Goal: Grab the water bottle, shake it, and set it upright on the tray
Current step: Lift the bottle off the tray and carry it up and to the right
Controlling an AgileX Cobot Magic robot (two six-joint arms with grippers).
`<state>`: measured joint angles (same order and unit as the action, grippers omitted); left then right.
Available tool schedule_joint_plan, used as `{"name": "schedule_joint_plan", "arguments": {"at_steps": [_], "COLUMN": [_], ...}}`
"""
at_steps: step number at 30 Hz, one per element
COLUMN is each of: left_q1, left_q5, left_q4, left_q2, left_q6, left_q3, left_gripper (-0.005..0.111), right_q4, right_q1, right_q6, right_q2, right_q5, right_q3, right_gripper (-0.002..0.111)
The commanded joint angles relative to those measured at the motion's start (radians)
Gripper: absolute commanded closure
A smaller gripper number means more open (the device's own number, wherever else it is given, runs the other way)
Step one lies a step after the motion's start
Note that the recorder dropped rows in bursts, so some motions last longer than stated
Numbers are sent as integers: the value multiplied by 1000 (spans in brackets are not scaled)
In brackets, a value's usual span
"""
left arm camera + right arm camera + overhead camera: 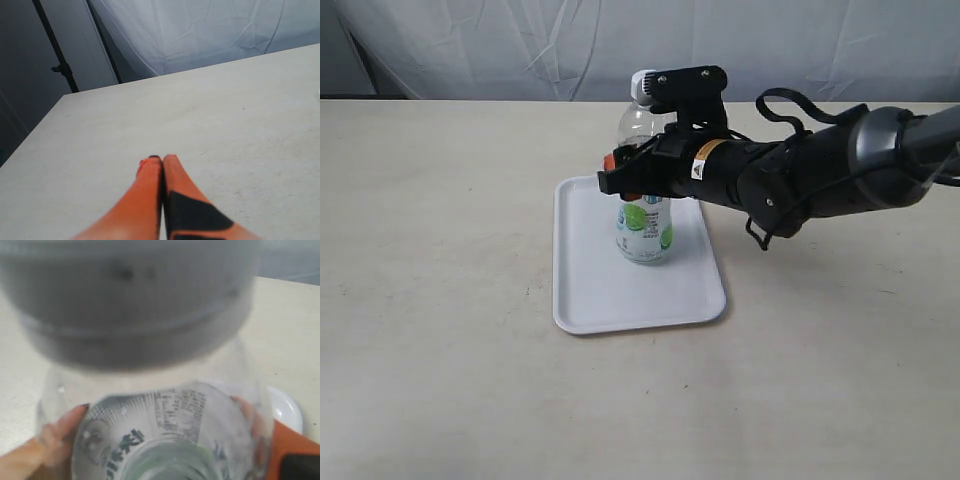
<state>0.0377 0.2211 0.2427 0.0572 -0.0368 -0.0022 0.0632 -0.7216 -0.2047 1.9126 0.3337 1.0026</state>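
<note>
The water bottle (644, 240) is clear, glossy plastic with a white cap (643, 85) and a printed label (646, 222), the tray (610, 300) smooth white plastic with a faint sheen, the table (440, 250) matt, pale and lightly scuffed, the backdrop (520, 50) creased white cloth, the left gripper (161, 159) smooth orange at its fingers (147, 195).

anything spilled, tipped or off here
Nothing stands out. The small clear plastic water bottle with a white cap stands upright on the flat white rectangular tray, the right gripper closed around its middle. No spill or damage shows.
</note>
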Motion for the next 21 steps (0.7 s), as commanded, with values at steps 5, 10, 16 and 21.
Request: {"name": "schedule_joint_plan", "arguments": {"at_steps": [5, 10, 16, 21], "left_q1": [1, 1, 1, 1], "left_q5": [-13, -13, -13, -13], "left_q4": [5, 5, 5, 5], "left_q2": [-4, -4, -4, -4], "left_q6": [-8, -8, -8, -8], "left_q3": [2, 2, 2, 2], "left_gripper": [107, 107, 107, 107], "right_q4": [47, 47, 44, 42], "right_q1": [-3, -17, -51, -110], "right_q6": [15, 15, 15, 15], "right_q2": [-70, -215, -388, -519], "right_q5": [-54, -206, -385, -474], "right_q3": [6, 6, 6, -20], "right_gripper": [109, 109, 109, 109]}}
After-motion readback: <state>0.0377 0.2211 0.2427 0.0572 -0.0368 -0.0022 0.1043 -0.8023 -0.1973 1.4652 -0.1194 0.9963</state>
